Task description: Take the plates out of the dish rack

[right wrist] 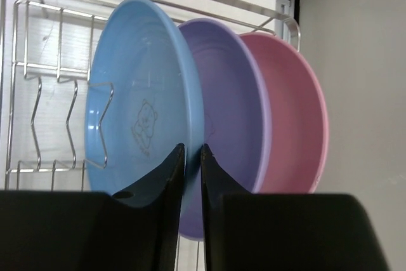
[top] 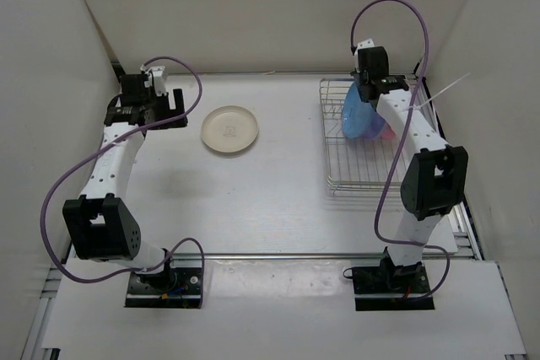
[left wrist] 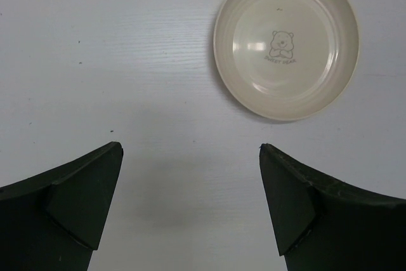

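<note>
Dish rack [right wrist: 38, 87]: rectangular, thin silver-white wire with a grid base and upright looped dividers; stands along the right edge of the surface [top: 253, 200], reaching toward the far right corner.
Blue plate [right wrist: 133, 93]: round, shallow, plain plastic with a faint bear outline in the well; stands on edge in the rack's far end, the leftmost of the three.
Light purple plate [right wrist: 231, 106]: same size and shape; stands on edge just behind the blue one, overlapping it in the right wrist view.
Pink plate [right wrist: 295, 112]: same size and shape; stands on edge, the rightmost, nearest the right edge of the surface.
Right end effector [right wrist: 192, 150]: over the far end of the rack; fingers drawn close together, clenched on the rim of the blue plate, one on its face, the other in the gap before the light purple plate.
Left end effector [left wrist: 190, 150]: near the far left corner; released, jaws spread wide, holding nothing, bare surface between them.
Cream plate [left wrist: 285, 42]: round and shallow, small bear print in the centre; lies flat toward the far edge, left of centre, apart from the left end effector.
</note>
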Controlling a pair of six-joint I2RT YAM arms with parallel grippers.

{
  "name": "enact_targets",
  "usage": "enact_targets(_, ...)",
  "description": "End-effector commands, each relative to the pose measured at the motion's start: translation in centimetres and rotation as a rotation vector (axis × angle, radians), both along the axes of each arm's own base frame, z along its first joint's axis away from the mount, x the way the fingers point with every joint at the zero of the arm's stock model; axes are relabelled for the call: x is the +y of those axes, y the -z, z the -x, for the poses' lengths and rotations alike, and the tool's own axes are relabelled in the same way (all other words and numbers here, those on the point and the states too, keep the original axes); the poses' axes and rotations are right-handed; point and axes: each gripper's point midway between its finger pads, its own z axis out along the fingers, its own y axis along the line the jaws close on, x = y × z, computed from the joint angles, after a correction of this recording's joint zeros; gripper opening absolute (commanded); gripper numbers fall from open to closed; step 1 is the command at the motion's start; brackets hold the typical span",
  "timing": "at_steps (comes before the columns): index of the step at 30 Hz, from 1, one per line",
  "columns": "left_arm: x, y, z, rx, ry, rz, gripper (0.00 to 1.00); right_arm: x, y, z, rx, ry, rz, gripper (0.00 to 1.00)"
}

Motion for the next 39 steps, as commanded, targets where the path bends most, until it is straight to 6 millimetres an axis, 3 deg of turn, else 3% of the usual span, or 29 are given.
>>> enact_targets(1, 1.0, -1.2, 0.9, -0.033, -0.02, -0.027, 1.0, -0.8, -2.1, -1.1, -0.073, 0.059, 0.021, 0.14)
enact_targets(9, 1.8, -0.7, 0.8, -0.024, -0.021, 0.012, 1.0, -0.9, -3.7, -0.7, -0.114, 0.131, 0.098, 0.0)
enact_targets(19, 2.4, -0.1, 0.7, -0.008, -0.027, 0.033, 1.0, -0.1, -5.6, -0.4, -0.171, 0.162, 0.209, 0.0)
enact_targets(28, 2.6, 0.1, 0.9, 0.002, -0.035, 0.047, 1.0, 1.7, -9.3, -0.1, -0.237, 0.129, 0.336, 0.0)
enact_targets(35, 2.2, -0.3, 1.0, -0.008, -0.026, 0.066, 1.0, 0.8, -10.7, -0.1, -0.231, 0.14, 0.431, 0.0)
enact_targets(39, 1.6, -0.4, 1.0, -0.009, -0.001, 0.088, 1.0, 0.7, -12.8, 0.7, -0.268, 0.155, 0.438, 0.0)
